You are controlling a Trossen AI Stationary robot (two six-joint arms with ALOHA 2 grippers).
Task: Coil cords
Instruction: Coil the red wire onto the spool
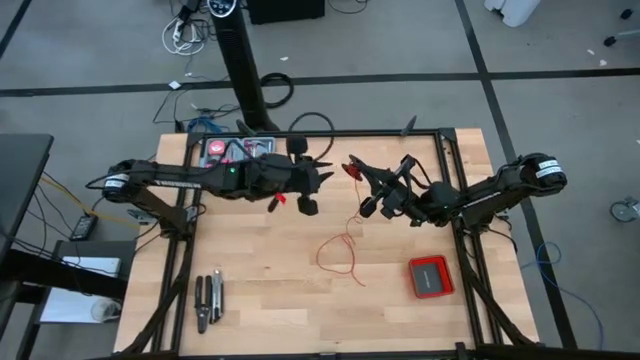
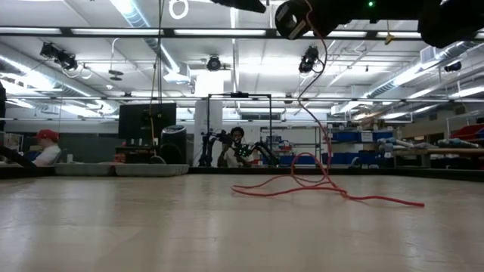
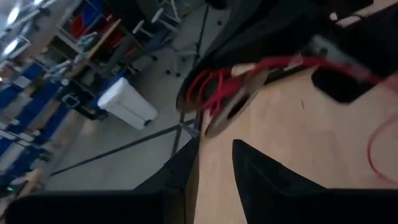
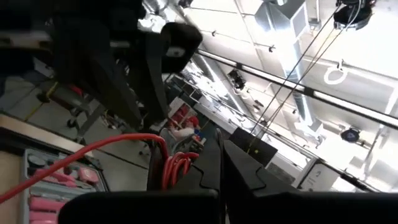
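Red wire (image 1: 338, 252) lies in one loose loop on the wooden bench (image 1: 300, 300), between the red box (image 1: 430, 276) and the pliers (image 1: 208, 300). Both wrist views show red turns on the black spool (image 4: 177, 168), pinched in the right claw (image 1: 362, 175), shut on it. Left claw (image 1: 285, 200) hangs beside it, fingers apart. No writing is readable.

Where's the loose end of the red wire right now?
In the high view the red wire lies in loose loops mid-table, left of the red box, and rises to the spool held in the right gripper.
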